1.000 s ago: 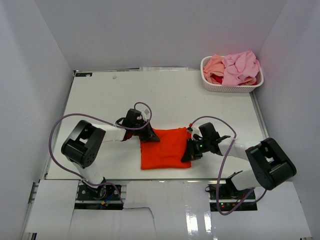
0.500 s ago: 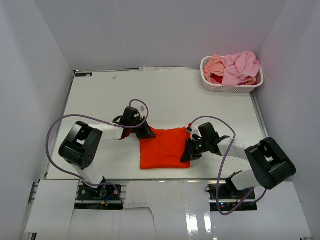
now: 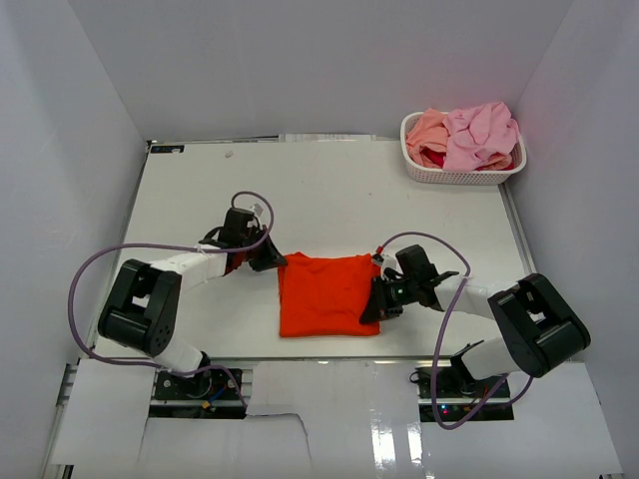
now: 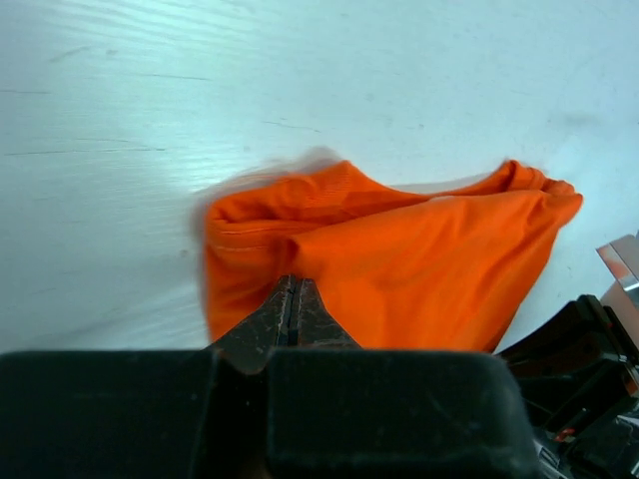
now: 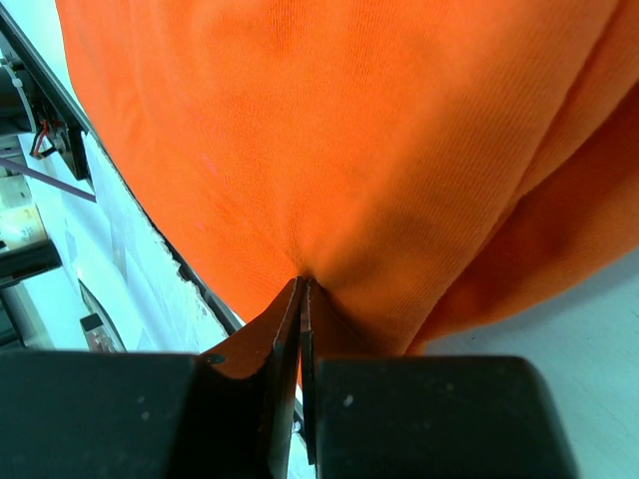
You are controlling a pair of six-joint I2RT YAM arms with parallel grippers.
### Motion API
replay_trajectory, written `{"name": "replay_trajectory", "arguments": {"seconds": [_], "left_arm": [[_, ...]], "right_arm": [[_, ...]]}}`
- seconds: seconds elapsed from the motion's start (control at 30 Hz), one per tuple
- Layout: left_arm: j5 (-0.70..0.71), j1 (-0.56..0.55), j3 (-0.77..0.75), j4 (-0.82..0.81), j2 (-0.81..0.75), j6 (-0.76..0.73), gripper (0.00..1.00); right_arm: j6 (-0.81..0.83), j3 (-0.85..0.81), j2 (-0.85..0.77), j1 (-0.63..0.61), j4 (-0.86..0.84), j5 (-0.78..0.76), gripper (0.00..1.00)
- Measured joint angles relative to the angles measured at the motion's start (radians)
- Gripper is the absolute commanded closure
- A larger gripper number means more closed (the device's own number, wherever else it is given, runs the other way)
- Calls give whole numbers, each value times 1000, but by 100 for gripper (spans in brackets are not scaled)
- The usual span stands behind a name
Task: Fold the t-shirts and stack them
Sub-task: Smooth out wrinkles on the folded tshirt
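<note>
Folded t-shirt (image 3: 324,296) flat on the table (image 3: 349,190), left gripper (image 3: 272,261) at its rear left corner, right gripper (image 3: 371,304) at its right edge, basket (image 3: 454,177) well behind and to its right, loose t-shirts (image 3: 469,135) heaped inside the basket

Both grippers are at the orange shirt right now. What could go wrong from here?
1. The left gripper and the right gripper both look shut, but only the right one is on an edge of the orange t-shirt. Pulling the right gripper away could drag the fold open.
2. The shirt's near edge lies close to the front edge of the table. Dragging it nearer might slide it off.
</note>
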State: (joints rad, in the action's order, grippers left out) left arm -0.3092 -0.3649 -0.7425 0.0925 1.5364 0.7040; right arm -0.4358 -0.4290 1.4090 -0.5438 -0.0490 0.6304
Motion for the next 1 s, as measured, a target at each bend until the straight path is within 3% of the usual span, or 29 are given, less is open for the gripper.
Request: {"name": "replay_trajectory", "arguments": {"seconds": [0.23,0.33,0.37,0.47,0.63,0.73,0.8,0.83,0.87,1.0], "left_arm": [[19,43,-1,96,-39,-21,100],[20,49,-56,170,-71,-38,91],[11,53,-71,179,-82,-43,86],[-43,89,-68,189,-129,-51,49],[-163,172,29,198,-185,-54,24],[-218,194,69,225,-187,-64,22],[-253,194,88,237,-190,-74,22],[-266,194,98,240,-192,-79,22],[-281,193,108,243,-195,-83,22],[-311,193,125,253,-208,-87,22]], "right_arm": [[2,-14,0,-2,23,-7,92],[8,-36,-1,-3,56,-25,92],[11,-43,-2,-3,65,-30,92],[21,-61,-5,-3,87,-40,80],[28,-78,-19,-3,116,-45,67],[36,-103,-23,-3,140,-45,60],[43,-126,-23,-3,156,-43,50],[45,-137,-23,-3,161,-43,44],[50,-151,-23,-3,172,-43,28],[61,-220,-27,-3,208,-41,21]]}}
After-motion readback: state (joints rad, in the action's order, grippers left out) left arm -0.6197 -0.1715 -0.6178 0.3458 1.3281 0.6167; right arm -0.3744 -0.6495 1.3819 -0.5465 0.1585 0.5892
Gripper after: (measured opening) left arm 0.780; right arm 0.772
